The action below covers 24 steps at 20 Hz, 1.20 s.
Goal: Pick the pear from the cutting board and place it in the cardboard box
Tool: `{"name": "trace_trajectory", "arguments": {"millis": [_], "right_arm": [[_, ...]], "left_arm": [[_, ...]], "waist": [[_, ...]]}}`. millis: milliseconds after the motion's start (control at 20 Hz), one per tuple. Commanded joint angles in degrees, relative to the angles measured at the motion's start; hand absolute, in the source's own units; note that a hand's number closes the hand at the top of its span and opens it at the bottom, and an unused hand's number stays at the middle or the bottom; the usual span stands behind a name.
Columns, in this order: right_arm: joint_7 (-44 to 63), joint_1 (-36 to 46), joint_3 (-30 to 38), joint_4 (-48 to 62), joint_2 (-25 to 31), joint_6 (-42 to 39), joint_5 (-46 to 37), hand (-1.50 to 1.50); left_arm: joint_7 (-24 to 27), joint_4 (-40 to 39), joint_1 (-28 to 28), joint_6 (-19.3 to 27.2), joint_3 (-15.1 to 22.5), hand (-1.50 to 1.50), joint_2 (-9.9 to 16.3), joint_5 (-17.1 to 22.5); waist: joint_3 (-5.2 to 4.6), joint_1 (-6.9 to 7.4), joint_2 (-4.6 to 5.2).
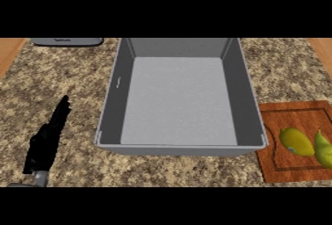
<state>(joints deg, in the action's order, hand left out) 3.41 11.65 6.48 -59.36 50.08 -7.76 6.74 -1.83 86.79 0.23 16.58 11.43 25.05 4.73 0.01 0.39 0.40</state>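
A: Where is your hand?

B: My left hand shows at the lower left, over the speckled stone counter. Its fingers are straight and held together, pointing up and away from me, with nothing in them. It is seen nearly edge-on, with a bit of grey forearm below it at the lower edge. My right hand does not show at all.

A: What is nearest to it?

B: Just to its right stands the box, a large grey open-topped one with sloping walls and a pale floor. It takes up the middle of the view. The hand is beside its left wall, apart from it, not touching.

A: And the pear?

B: Well away, on the far side of the box. The pear lies on the wooden cutting board at the lower right, partly cut off by the right edge of the view. A yellow-green fruit, more oval, lies just left of it on the same board, close enough that I cannot tell whether they touch. The board's left edge sits just beside the box's near right corner.

A: Anything else?

B: A flat grey object at the top left, on the counter.
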Motion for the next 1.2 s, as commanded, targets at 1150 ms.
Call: {"name": "trace_trajectory", "arguments": {"millis": [1150], "right_arm": [[19.8,6.6,-11.1,1.0,1.3,-33.4,-15.1,-1.50]], "left_arm": [[-1.2,-2.9,-2.0,-2.8,-3.1,0.00,-5.9,-5.8]], "waist": [[0.00,-0.26,-0.32]]}}
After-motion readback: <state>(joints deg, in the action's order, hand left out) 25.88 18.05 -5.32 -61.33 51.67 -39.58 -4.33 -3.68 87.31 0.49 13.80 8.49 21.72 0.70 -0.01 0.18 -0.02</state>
